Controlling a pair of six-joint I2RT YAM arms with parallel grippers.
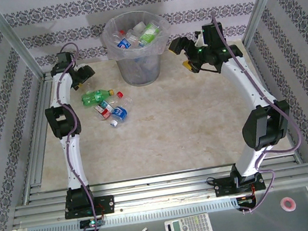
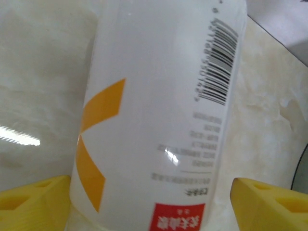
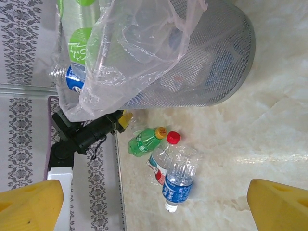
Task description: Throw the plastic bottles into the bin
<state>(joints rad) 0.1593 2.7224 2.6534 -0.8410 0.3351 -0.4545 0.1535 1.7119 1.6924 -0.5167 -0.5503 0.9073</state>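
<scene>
Left wrist view: the left pincer [image 2: 149, 204] is spread astride a white-labelled bottle [image 2: 159, 96] on the desk [image 2: 269, 96]. The right pincer [image 3: 154, 207] is spread wide; three bottles [image 3: 166, 159] are seen beside the bin [image 3: 207, 72].

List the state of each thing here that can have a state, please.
bin, upright, lined with a bag, partly filled with bottles.
white bottle, between the jaws of the left gripper.
green bottle, lying on the table, capped.
red-label bottle, lying on the table, capped.
blue-label bottle, lying on the table.
left gripper, open around the white bottle, gap on one side.
right gripper, open, empty.
</scene>
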